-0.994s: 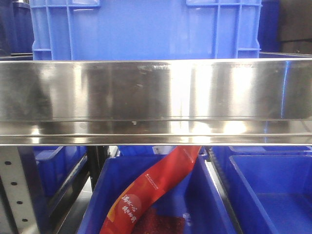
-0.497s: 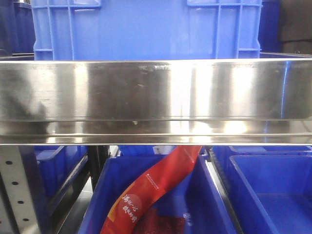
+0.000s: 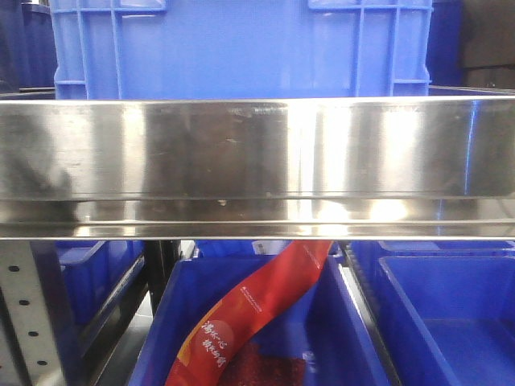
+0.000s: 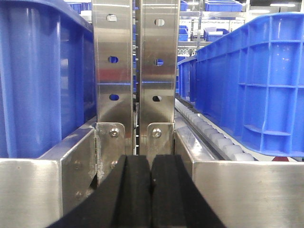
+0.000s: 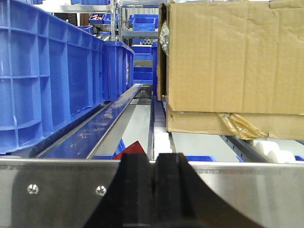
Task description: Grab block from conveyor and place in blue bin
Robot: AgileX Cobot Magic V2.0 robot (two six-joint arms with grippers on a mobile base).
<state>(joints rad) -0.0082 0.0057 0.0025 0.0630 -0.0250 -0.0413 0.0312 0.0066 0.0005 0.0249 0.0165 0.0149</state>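
Note:
No block shows in any view, but roller conveyors show in both wrist views. Blue bins stand all around: a large one (image 3: 241, 48) above a steel rail (image 3: 257, 161), and two lower ones (image 3: 346, 346) (image 3: 451, 322); which is the task's blue bin I cannot tell. In the left wrist view my left gripper (image 4: 151, 164) is shut, its black fingers (image 4: 135, 190) pressed together with nothing between them, in front of two steel uprights (image 4: 135, 71). My right gripper (image 5: 153, 164) is likewise shut and empty, close before a steel crossbar (image 5: 57, 190).
A red packet (image 3: 257, 305) leans in the lower middle bin. Blue crates (image 4: 38, 76) (image 4: 251, 80) flank the left gripper, with a roller track (image 4: 209, 133) on the right. By the right gripper are blue crates (image 5: 47, 71), a cardboard box (image 5: 232, 61) and white rollers (image 5: 159, 137).

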